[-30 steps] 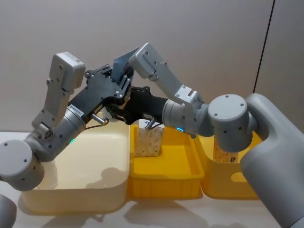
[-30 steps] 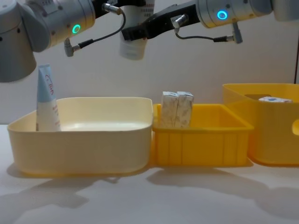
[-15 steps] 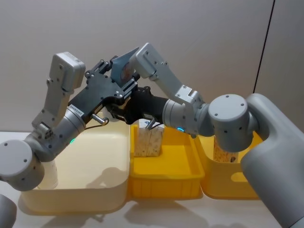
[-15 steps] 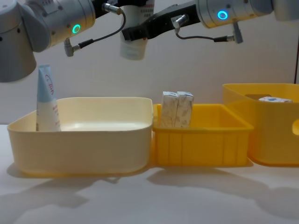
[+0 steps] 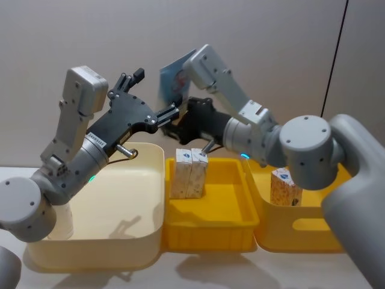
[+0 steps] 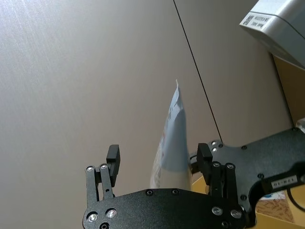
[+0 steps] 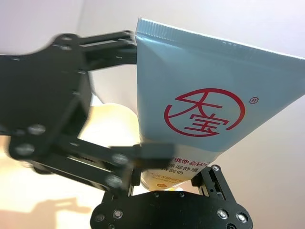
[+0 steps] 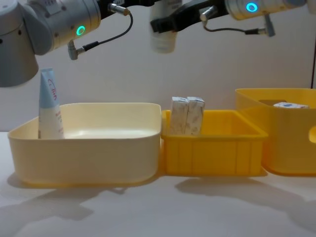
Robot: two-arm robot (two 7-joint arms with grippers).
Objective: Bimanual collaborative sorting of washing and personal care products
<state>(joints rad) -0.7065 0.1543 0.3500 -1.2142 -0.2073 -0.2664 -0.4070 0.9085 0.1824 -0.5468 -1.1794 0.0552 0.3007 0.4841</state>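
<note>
The right end effector pinches a pale blue squeeze tube near its cap end, holding it high above the bins, crimped tail up, while the left end effector stands spread on either side of the tube without touching it. The tube looks light, soft-walled and somewhat slick, so the firmer shoulder by the cap seems the safest hold. Below, another tube leans in the cream bin, two speckled boxes stand in the middle yellow bin, and the close-set arms crowd any descent.
</note>
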